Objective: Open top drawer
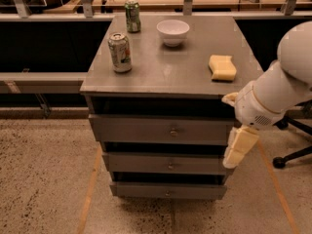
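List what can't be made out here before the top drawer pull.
All in the camera view:
- The gripper, hanging at the top drawer's right end, hides that corner.
- Its inside is hidden behind the front panel.
- The chair is cut by the right edge, partly behind the arm.
- The front can label is too small.

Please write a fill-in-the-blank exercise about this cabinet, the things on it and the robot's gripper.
1. The grey cabinet has ___ drawers, one above the other.
2. On its top are two cans, a yellow sponge and a white ___.
3. The gripper hangs before the ___ end of the drawer fronts, level with the top drawer but away from its knob.

Missing words: three; bowl; right.
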